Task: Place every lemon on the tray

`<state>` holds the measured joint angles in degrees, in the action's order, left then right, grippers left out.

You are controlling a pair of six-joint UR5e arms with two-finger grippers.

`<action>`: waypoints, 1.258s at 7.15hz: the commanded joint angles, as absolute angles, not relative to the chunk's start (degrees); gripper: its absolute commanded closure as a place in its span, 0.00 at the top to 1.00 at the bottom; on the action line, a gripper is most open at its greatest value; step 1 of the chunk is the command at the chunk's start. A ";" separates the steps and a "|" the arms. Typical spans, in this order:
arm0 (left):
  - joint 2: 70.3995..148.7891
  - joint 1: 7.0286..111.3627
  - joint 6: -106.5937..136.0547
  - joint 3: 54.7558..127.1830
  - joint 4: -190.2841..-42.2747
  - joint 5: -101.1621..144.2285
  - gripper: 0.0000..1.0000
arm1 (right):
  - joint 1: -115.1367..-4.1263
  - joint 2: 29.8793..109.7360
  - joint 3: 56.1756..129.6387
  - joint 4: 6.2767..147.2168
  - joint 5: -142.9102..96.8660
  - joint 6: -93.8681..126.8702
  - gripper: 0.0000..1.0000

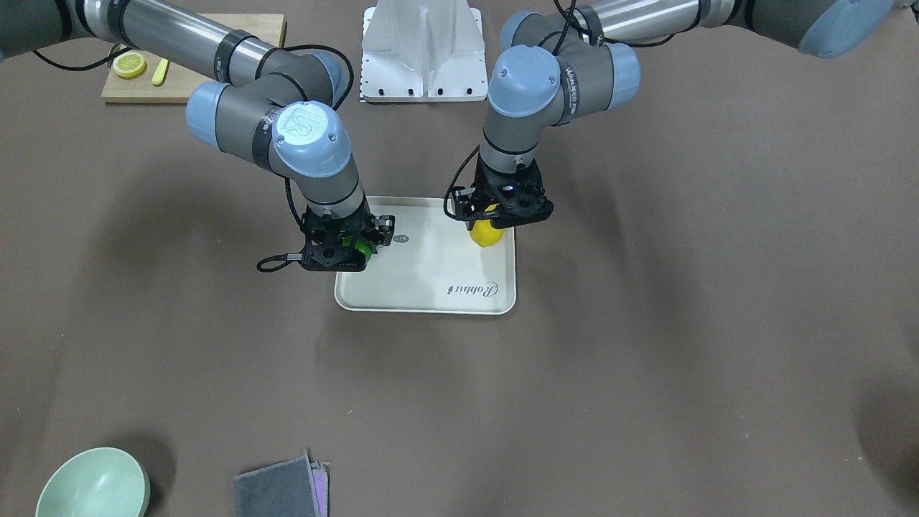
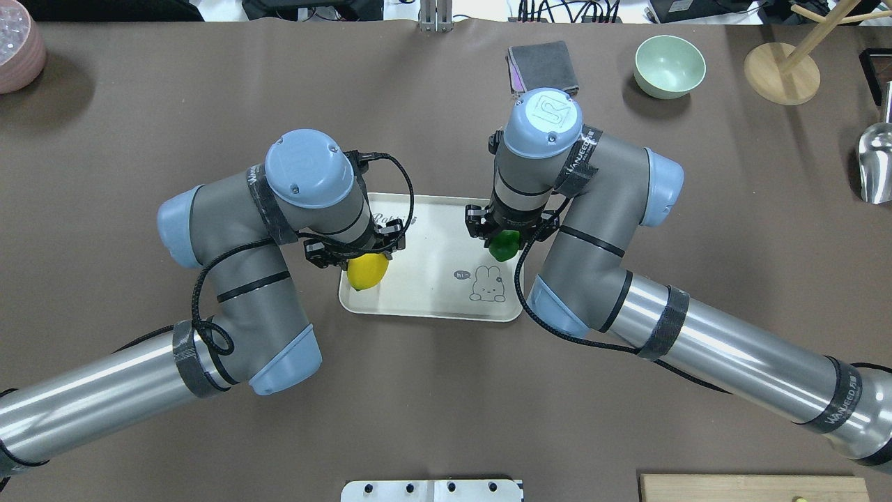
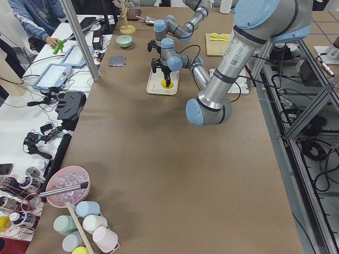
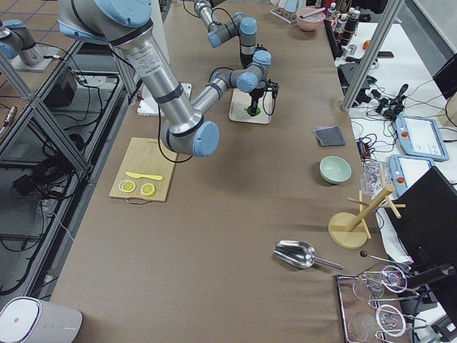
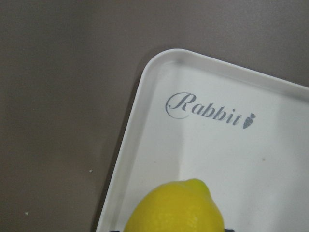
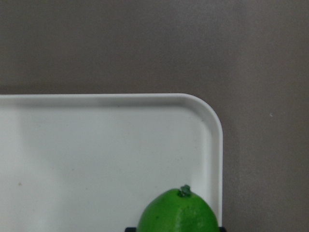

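Left end effector (image 2: 357,256) tight around yellow lemon (image 2: 369,273), right end effector (image 2: 509,233) opening around green lemon (image 2: 503,247), both above tray (image 2: 432,296).

Smooth, matt cream tray (image 1: 431,283) on the dull brown bench (image 1: 646,359); a yellow lemon (image 5: 176,208) with waxy, dimpled skin, a green lemon (image 6: 178,215) glossy and slick; pale bare wood of the board (image 1: 165,90).

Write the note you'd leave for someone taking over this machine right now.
Grippers: the left gripper is closed on the yellow lemon; the right gripper is opening around the green lemon.
Where: yellow lemon over the tray at its "Rabbit" end, green lemon at the other end.
Done: both lemons are over the tray.
Left: let go; I can't tell if they touch it.
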<state>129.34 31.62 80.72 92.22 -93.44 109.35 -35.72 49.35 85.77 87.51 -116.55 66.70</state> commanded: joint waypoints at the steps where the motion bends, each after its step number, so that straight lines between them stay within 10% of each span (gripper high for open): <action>1: 129.29 31.38 80.51 89.83 -94.83 108.55 0.00 | -35.95 49.48 85.78 86.23 -115.75 66.45 1.00; 3: 129.29 31.29 80.51 89.30 -95.10 107.84 0.16 | -37.08 49.31 86.22 86.22 -116.01 66.01 1.00; 4: 129.37 31.29 80.59 89.38 -95.10 107.84 0.45 | -38.66 49.31 86.48 86.22 -116.36 65.92 1.00; 5: 129.37 31.29 80.51 89.65 -95.10 107.84 0.99 | -40.93 49.57 86.66 86.31 -116.72 64.35 1.00; 9: 129.38 38.81 74.93 101.30 -84.24 114.82 0.98 | -57.61 55.60 89.90 86.66 -127.85 50.16 1.00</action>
